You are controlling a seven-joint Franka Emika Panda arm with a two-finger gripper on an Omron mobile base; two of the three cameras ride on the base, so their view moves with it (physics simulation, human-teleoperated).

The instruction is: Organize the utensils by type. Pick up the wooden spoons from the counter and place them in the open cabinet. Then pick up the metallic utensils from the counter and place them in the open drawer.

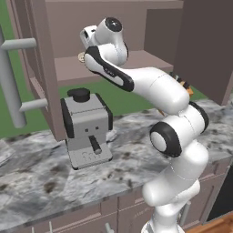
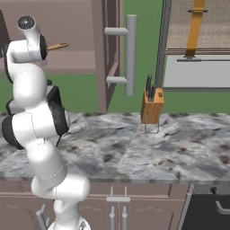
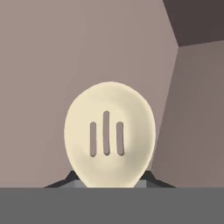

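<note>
Up in the left base view, the arm reaches into the open cabinet (image 1: 113,63) above the counter (image 1: 41,177), past a coffee machine (image 1: 86,127). Over in the right base view, a wooden handle (image 2: 58,46) pokes out beside the wrist; a knife block (image 2: 152,105) stands at the counter's back edge. Seen from the hand, the fingers (image 3: 151,178) clamp a slotted wooden spoon (image 3: 109,135) before the cabinet wall.

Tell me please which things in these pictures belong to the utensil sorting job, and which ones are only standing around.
Belong to the job:
- slotted wooden spoon, held in the gripper
- open cabinet, where the spoon goes
- counter

Only standing around:
- coffee machine on the counter
- knife block on the counter
</note>
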